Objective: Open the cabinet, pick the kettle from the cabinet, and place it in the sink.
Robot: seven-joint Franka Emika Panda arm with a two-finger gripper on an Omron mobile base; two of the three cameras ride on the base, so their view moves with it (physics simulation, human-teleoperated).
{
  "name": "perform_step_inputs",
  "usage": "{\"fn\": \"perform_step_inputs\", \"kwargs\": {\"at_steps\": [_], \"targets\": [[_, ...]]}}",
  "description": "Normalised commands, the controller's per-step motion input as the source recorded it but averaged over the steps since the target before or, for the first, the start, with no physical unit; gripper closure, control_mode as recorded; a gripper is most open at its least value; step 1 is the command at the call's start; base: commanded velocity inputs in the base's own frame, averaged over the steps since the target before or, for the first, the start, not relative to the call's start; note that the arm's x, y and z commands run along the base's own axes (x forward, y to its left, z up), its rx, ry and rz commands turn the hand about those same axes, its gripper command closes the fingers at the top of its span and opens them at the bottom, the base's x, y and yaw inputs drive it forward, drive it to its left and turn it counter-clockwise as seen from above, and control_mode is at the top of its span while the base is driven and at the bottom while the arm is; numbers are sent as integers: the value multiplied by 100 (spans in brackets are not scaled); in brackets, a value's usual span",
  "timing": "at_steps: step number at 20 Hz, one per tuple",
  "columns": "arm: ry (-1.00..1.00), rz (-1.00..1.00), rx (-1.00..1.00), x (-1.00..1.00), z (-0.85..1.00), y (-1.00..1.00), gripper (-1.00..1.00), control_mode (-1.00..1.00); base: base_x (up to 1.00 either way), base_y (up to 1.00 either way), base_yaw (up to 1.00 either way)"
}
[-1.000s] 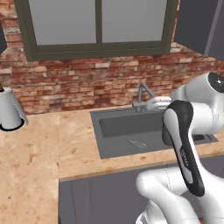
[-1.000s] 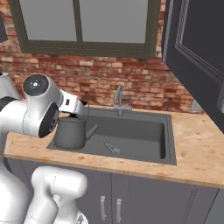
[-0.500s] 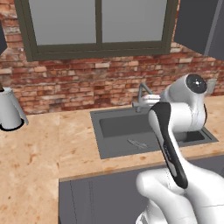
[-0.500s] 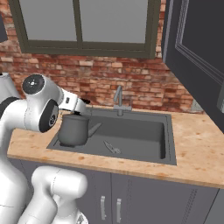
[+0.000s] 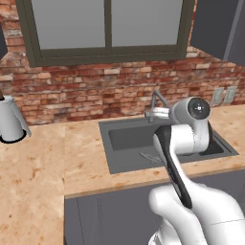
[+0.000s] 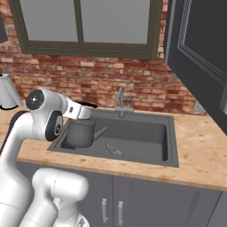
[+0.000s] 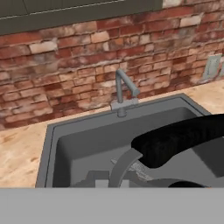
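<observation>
Brick-backed dark grey rectangular sink (image 6: pixel 170 146): your squat grey kettle (image 6: pixel 81 134) hangs inside its left wall; jaws' state you cannot tell.

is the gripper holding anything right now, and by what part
Yes, it appears so: the kettle, hanging low in the sink, apparently gripped by its black arched top handle. The finger contact itself is hidden.
</observation>
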Motion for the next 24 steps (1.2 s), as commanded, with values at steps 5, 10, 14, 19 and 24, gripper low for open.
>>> {"fn": "perform_step_inputs", "kwargs": {"at_steps": [5,10,14,19,24], "targets": [[-2,-19,0,29,-11,-19,100,-100,0,0,0],[0,-18,0,31,-15,-23,100,-100,0,0,0],[0,-11,0,23,-19,-17,100,-100,0,0,0],[-15,-2,0,21,-24,4,100,-100,0,0,0],[-8,0,0,36,-19,0,100,-100,0,0,0]]}}
